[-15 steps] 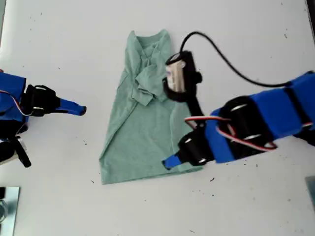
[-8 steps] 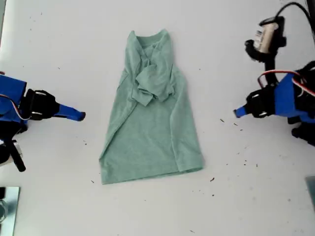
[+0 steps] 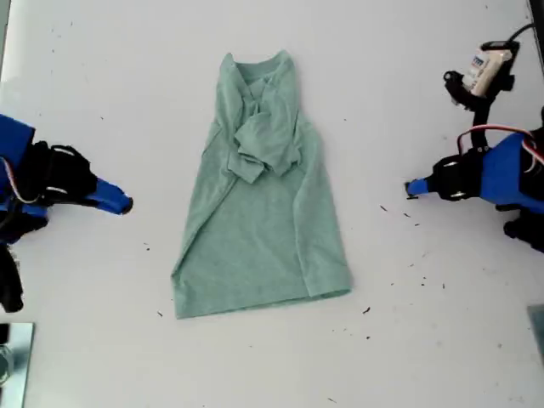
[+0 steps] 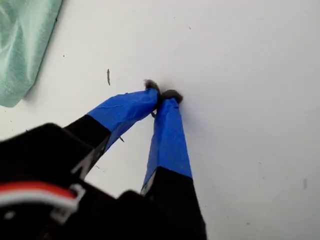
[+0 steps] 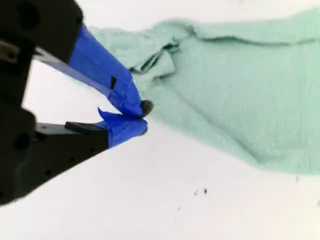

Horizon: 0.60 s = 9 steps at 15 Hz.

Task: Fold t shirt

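Observation:
The pale green t shirt (image 3: 259,229) lies flat in the middle of the white table, collar toward the far edge, with both sleeves folded in over the chest. My first gripper (image 3: 413,189) (image 4: 162,95) is shut on nothing, low over bare table on the exterior view's right, clear of the t shirt (image 4: 22,45). My second gripper (image 3: 123,204) (image 5: 142,117) sits shut and empty on the exterior view's left, a short way from the t shirt's (image 5: 240,90) long edge.
Dark specks (image 3: 408,272) dot the table between the shirt and the first arm. A wrist camera with its black cable (image 3: 483,72) sticks up above that arm. A metal object (image 3: 13,357) sits at the exterior view's lower left corner.
My first arm has withdrawn from over the shirt to the exterior view's right side. My second gripper has pulled back slightly toward that view's left. The shirt has not moved.

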Available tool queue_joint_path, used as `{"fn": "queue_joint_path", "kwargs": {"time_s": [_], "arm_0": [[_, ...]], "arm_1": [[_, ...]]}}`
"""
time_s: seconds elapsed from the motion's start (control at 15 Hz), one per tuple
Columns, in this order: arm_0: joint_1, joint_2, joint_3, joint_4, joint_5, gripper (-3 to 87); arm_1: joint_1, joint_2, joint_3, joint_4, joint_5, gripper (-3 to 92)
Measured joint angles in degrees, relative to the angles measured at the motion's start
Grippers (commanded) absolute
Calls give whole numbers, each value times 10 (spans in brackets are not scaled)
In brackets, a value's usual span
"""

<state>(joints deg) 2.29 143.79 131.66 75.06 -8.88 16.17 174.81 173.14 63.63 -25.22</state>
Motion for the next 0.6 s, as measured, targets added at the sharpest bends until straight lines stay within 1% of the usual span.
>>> {"fn": "queue_joint_path", "kwargs": {"time_s": [0.07,0.13,0.2,0.27,0.4,0.6], "arm_0": [[24,-137,-146,81,-4,-2],[44,-242,-276,132,0,101],[57,-300,-380,146,10,198],[60,-330,-419,154,20,220],[56,-386,-439,156,40,244],[58,-443,-421,142,34,250]], "arm_1": [[0,0,0,0,0,30],[0,0,0,0,0,32],[0,1,0,0,0,32],[0,1,0,0,0,33],[0,1,0,0,0,33],[0,5,2,1,-1,33]]}}
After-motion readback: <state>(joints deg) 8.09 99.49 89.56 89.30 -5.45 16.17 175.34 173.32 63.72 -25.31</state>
